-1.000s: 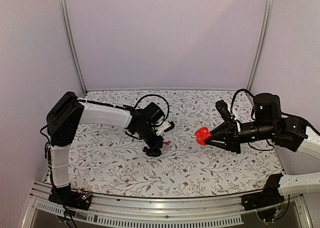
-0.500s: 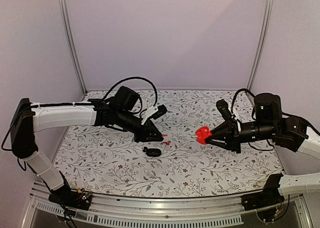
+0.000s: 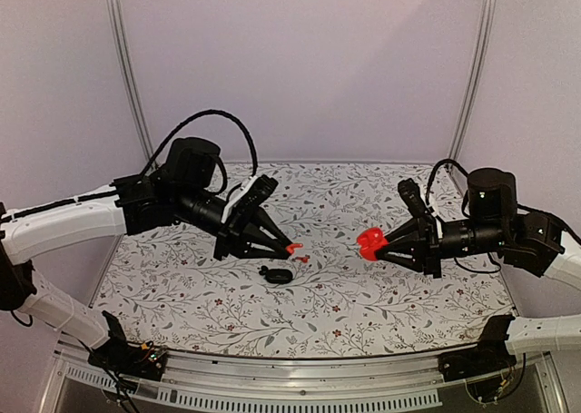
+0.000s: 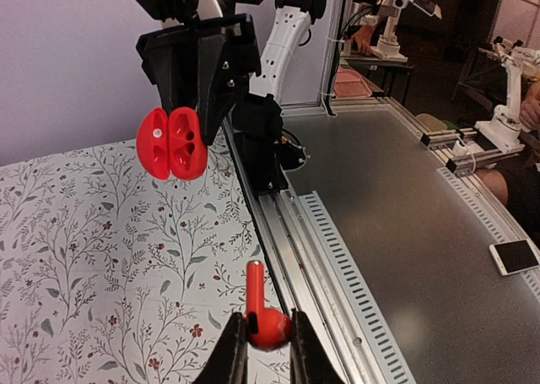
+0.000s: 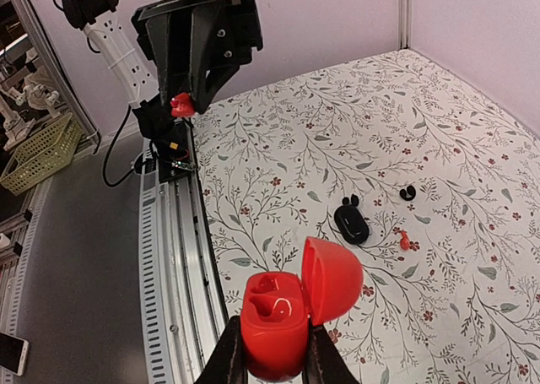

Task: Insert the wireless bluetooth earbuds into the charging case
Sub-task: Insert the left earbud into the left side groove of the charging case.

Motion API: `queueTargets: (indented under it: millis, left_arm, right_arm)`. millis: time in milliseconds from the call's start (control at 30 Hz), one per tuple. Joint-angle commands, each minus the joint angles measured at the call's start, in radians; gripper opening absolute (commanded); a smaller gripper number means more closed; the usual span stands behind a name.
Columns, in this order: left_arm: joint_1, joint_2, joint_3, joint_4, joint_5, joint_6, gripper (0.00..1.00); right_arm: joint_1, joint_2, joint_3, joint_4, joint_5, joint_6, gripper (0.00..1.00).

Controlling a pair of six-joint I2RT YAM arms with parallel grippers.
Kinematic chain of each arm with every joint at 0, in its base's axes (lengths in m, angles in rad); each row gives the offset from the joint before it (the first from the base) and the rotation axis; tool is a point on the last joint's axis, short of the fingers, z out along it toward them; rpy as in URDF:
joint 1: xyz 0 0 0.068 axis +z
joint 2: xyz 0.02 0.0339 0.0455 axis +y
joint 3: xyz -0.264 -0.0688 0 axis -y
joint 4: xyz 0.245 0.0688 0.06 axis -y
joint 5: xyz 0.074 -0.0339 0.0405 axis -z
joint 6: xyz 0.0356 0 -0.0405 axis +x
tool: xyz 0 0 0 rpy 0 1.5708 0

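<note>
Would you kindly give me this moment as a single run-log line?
left jaws: shut on red earbud | right jaws: shut on open red case | black case: on table

Glossy red plastic charging case (image 5: 274, 323), smooth red plastic earbud (image 4: 268, 327), matt floral cover (image 5: 337, 131), ribbed metal rail (image 5: 181, 266)

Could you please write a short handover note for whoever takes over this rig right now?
Left end effector: shut on a red earbud.
Right end effector: shut on the open red charging case, wells apparently empty.
On the table: a second red earbud near a black oval case.
Done: case and one earbud picked up.
Left: seat that earbud, then fetch and seat the other.
</note>
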Motion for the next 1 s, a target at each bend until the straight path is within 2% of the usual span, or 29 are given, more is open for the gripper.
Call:
queueTargets:
  millis: [0,200,333,567,800,967]
  left_arm:
    - [-0.033,-0.056,0.044,-0.060,-0.025,0.102,0.11]
    - [-0.072,-0.042,0.111,-0.135,-0.178,0.133,0.11]
    - [-0.080,-0.002,0.161,-0.192,-0.229,0.118,0.12]
    - [-0.075,0.113,0.258,-0.256,-0.148,-0.059,0.12]
    - [-0.061,0.161,0.270,-0.235,-0.027,-0.236,0.13]
    - [-0.040,0.170,0.290,-0.254,0.005,-0.335,0.12]
  right_arm:
    - [0.004,-0.019,0.002,0.018,-0.042,-0.019,0.00]
    - [0.004,0.016,0.009,0.018,-0.119,-0.037,0.00]
    - [0.004,0.037,0.023,0.012,-0.078,-0.054,0.00]
    - [0.004,0.066,0.037,0.148,0.076,-0.120,0.00]
    - [0.010,0.049,-0.133,0.522,0.195,-0.250,0.00]
    - [0.023,0.016,-0.192,0.630,0.219,-0.391,0.00]
